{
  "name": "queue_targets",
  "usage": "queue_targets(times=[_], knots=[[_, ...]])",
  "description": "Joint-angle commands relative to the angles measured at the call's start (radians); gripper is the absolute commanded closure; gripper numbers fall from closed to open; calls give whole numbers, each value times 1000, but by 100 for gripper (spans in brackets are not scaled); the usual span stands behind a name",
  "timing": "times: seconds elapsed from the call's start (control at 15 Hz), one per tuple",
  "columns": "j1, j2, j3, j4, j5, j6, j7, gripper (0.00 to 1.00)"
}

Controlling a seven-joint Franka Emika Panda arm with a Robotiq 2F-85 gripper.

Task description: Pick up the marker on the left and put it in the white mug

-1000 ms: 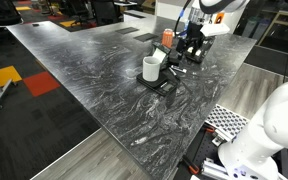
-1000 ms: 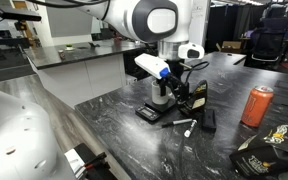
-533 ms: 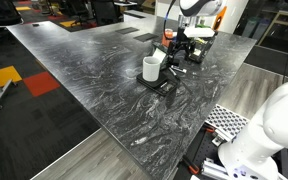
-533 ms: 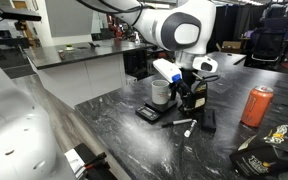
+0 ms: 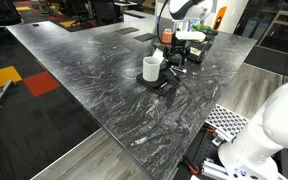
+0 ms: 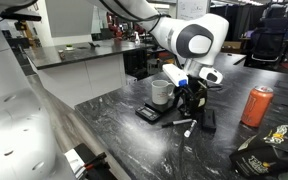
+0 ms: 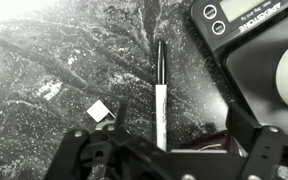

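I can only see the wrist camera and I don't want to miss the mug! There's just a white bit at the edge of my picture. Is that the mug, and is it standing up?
Observer: Yes. The white mug stands upright, open end up, on a black scale.
Operator: Is there anything else I could bump?
Observer: An orange can stands on the table, well apart from the mug.
Operator: Is my gripper touching the marker?
Observer: It doesn't look like it. In an exterior view the gripper hangs just above the marker, which lies flat beside the scale.
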Motion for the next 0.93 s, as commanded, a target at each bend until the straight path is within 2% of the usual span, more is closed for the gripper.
queue_targets(times=[0.0, 0.53, 0.87], knots=[[-25, 85, -2, 74, 50, -69, -33, 0], [-36, 159, 3, 114, 92, -6, -53, 0], [-37, 199, 3, 132, 71, 23, -50, 0]])
